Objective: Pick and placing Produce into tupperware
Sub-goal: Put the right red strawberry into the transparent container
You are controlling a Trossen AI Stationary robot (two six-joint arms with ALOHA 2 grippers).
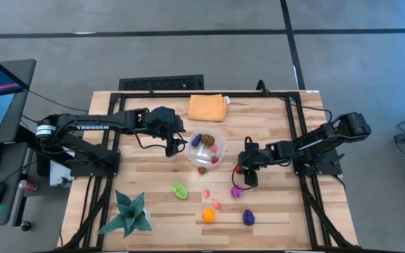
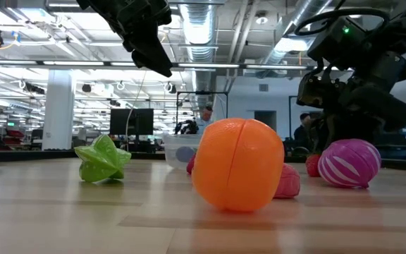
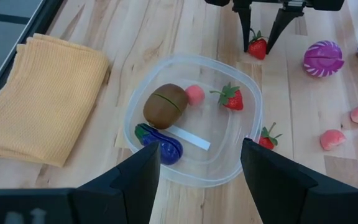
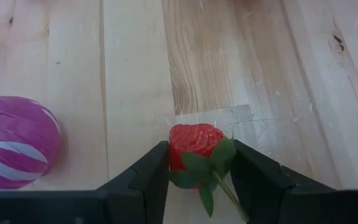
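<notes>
High view: my right gripper is down on the table just right of the tupperware, at a red strawberry. My left gripper hangs at the tub's left rim, w/ the orange cloth behind it. Green fruit, orange fruit and dark purple piece lie loose, well apart.

Low view: orange fruit fills the front, magenta striped fruit beside it. Tub barely shows behind.

Left wrist view: my left fingers are part open, holding nothing. Tub holds a brown kiwi, purple piece, pink ball, strawberry. Another strawberry sits against the outside rim.

Right wrist view: my right fingers flank the strawberry, touching or nearly so; grip not proven. Risk, I reckon: small, rounded, leafy top, so it could squirt out on closing, or roll into the magenta fruit nearby. Carrying over, I might clip the rim and shove the light tub.
</notes>
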